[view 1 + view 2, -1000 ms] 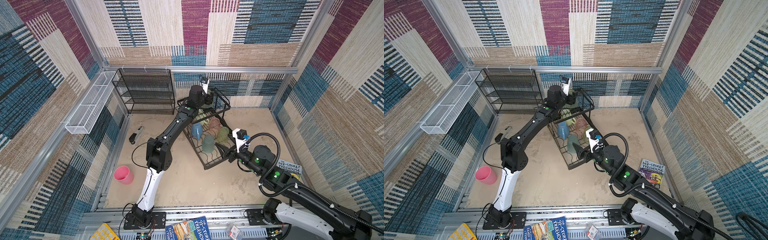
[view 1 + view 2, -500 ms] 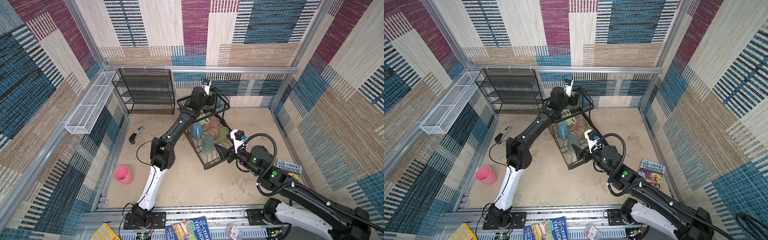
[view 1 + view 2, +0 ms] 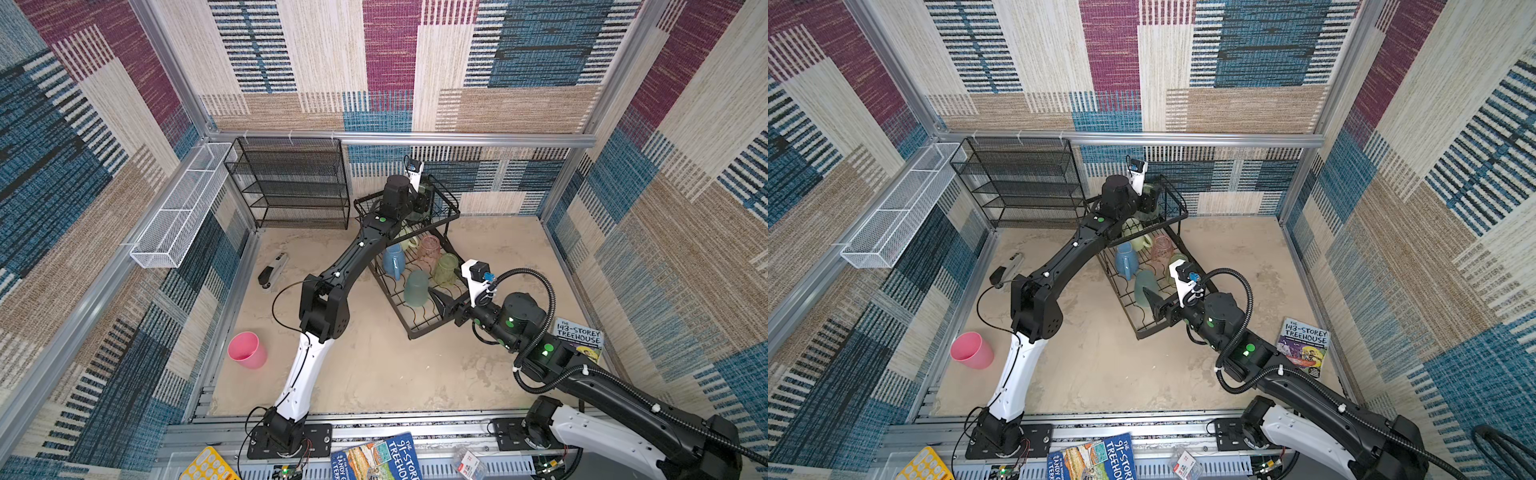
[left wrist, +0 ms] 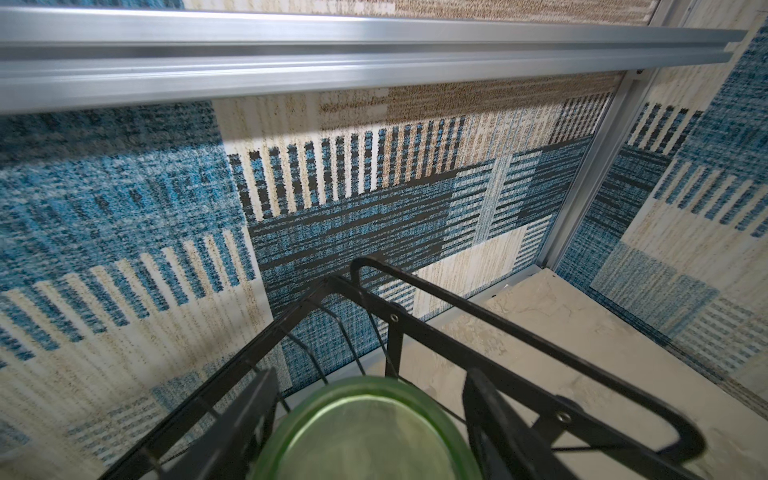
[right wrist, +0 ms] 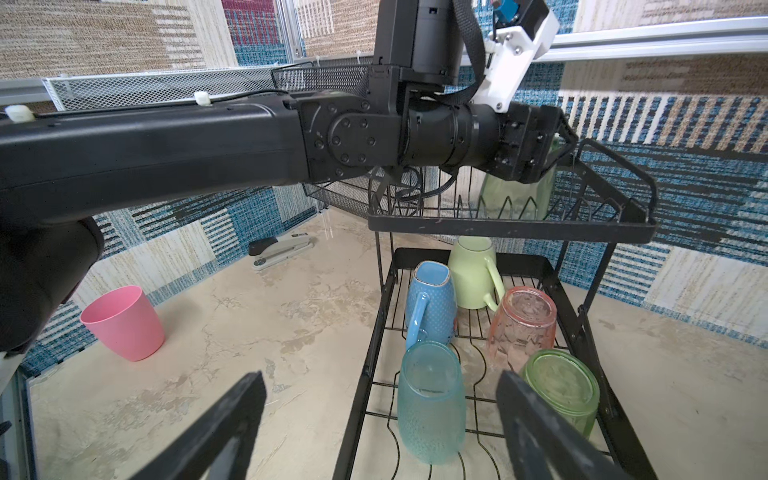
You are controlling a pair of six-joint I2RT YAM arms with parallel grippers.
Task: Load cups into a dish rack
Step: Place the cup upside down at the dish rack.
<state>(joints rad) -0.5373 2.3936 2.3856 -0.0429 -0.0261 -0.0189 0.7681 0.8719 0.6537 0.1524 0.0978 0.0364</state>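
The black wire two-tier dish rack [image 3: 428,327] stood skewed on the mottled beige table [image 3: 374,374]. It had thin rods and wavy slots below and a small raised wire basket [image 5: 498,226] above.

My left gripper [image 4: 370,382] reached into that basket. Its jaws were partly spread and clamped on a smooth, translucent green tumbler [image 4: 370,436], base up, its mouth apparently down at the basket floor. I judged the danger lay there. A slick cup on narrow rods could tip if I let go unevenly, or my fingers could snag the basket rim on leaving and jolt the light rack.

My right gripper [image 5: 379,376] hung wide open and empty over the lower tray, just short of a dimpled teal tumbler [image 5: 430,403]. A careless advance could knock it into the second green tumbler [image 5: 561,386] beside it.

Behind them stood a faceted pink tumbler [image 5: 521,324], a dotted blue mug [image 5: 432,303] and a smooth pale green mug [image 5: 471,270]. A matte opaque pink cup [image 3: 247,350] sat upright on the table, well apart from the rack and unloaded.
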